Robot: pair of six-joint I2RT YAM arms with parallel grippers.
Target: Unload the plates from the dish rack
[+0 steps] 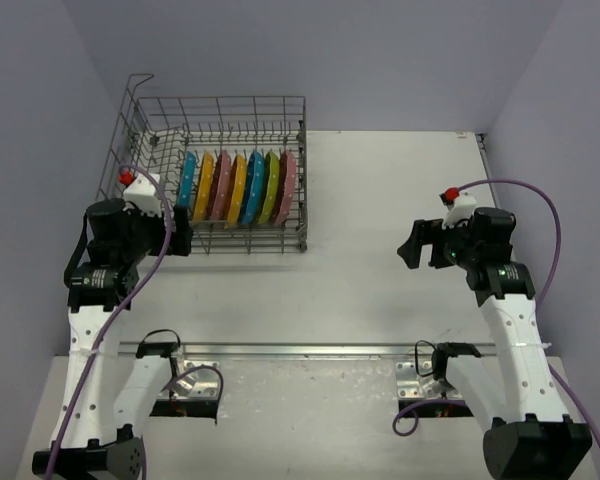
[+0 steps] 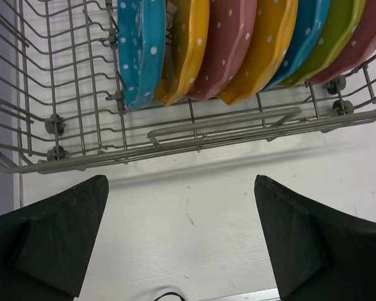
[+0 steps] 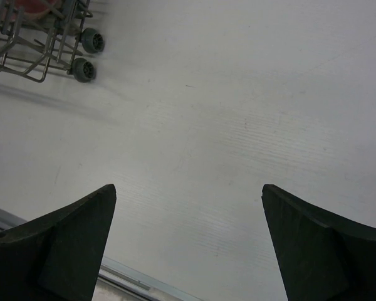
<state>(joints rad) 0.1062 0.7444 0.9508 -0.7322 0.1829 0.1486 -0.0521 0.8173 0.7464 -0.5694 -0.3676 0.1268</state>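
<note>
The grey wire dish rack (image 1: 290, 110) stands at the back left of the table. Several polka-dot plates (image 1: 237, 187) stand on edge in its right half, in blue, orange, pink, yellow and green. In the left wrist view the same row of plates (image 2: 232, 44) fills the top, behind the rack's front wire wall (image 2: 194, 135). My left gripper (image 1: 183, 236) is open and empty, just in front of the rack's near left side. My right gripper (image 1: 412, 246) is open and empty over bare table, well to the right of the rack. The rack's corner (image 3: 56, 37) shows in the right wrist view.
The rack's raised wire handle (image 1: 140, 80) is at its back left corner. A metal rail (image 1: 310, 349) runs across the table's near edge. Purple cables (image 1: 540, 200) loop from both arms. Walls close in on the left, right and back.
</note>
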